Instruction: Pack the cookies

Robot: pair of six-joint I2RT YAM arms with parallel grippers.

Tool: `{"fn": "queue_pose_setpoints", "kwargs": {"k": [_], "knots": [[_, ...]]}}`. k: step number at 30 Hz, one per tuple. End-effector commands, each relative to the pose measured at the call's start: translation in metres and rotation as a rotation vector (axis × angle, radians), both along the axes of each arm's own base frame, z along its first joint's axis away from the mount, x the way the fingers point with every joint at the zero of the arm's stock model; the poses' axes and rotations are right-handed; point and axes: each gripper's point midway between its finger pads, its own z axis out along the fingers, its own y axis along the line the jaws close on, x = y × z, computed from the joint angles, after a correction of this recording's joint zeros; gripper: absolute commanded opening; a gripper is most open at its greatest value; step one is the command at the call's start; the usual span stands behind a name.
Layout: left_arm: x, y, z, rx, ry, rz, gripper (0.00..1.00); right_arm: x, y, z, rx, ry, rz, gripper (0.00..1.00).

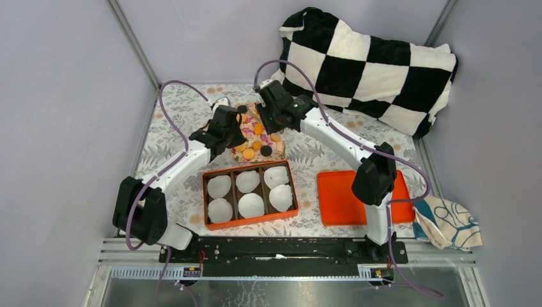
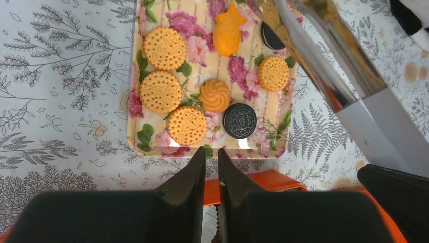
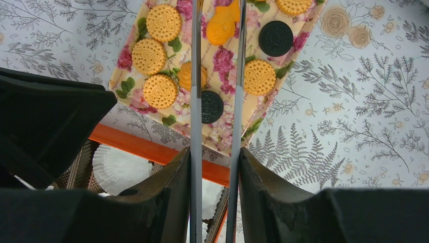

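Observation:
The cookies point(image 2: 160, 91) lie on a floral tray point(image 2: 139, 147): several round orange-yellow ones, a swirl one point(image 2: 215, 95), a fish-shaped one point(image 2: 227, 34) and a few black ones point(image 2: 240, 120). My left gripper point(image 2: 211, 150) hovers at the tray's near edge, its jaws a narrow gap apart with nothing between them. My right gripper point(image 3: 215, 152) is shut on metal tongs point(image 3: 196, 76), whose two arms reach over the tray point(image 3: 222, 139). The tong tips run out of the right wrist view. In the top view both grippers point(image 1: 231, 144) point(image 1: 263, 123) meet over the tray point(image 1: 279, 153).
An orange box point(image 1: 206, 198) with three compartments holds several white paper cups point(image 1: 219, 186), just in front of the tray. An orange lid point(image 1: 339, 198) lies to its right. A checkered pillow point(image 1: 371, 64) sits at the back right, a cloth point(image 1: 447, 220) at the right edge.

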Motion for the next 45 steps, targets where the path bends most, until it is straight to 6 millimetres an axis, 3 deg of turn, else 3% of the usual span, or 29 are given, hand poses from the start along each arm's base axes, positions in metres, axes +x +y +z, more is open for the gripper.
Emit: {"fn": "queue_pose_setpoints", "kwargs": {"k": [1, 7, 14, 19, 21, 33, 36, 45], "knots": [[0.004, -0.003, -0.003, -0.028, -0.012, 0.004, 0.18, 0.006, 0.02, 0.01, 0.051, -0.02, 0.048, 0.0], [0.003, 0.009, 0.005, 0.007, -0.033, 0.04, 0.18, 0.007, 0.037, -0.003, 0.088, 0.015, 0.087, 0.0], [0.002, 0.011, 0.002, 0.015, -0.027, 0.044, 0.18, 0.005, 0.045, -0.04, 0.067, 0.089, 0.105, 0.03], [0.002, 0.015, 0.003, 0.024, -0.03, 0.052, 0.18, 0.007, 0.051, -0.055, 0.067, 0.112, 0.103, 0.16], [0.002, 0.016, 0.004, 0.023, -0.032, 0.054, 0.18, 0.01, 0.053, -0.059, 0.064, 0.112, 0.099, 0.24], [0.001, 0.019, 0.01, 0.014, -0.043, 0.057, 0.19, 0.025, 0.056, -0.073, 0.028, 0.102, 0.072, 0.37], [0.002, 0.019, 0.01, 0.009, -0.043, 0.058, 0.19, 0.027, 0.052, -0.076, 0.011, 0.099, 0.049, 0.46], [0.002, 0.013, 0.011, -0.021, -0.044, 0.041, 0.19, 0.028, 0.049, -0.078, -0.006, 0.094, 0.031, 0.52]]}}
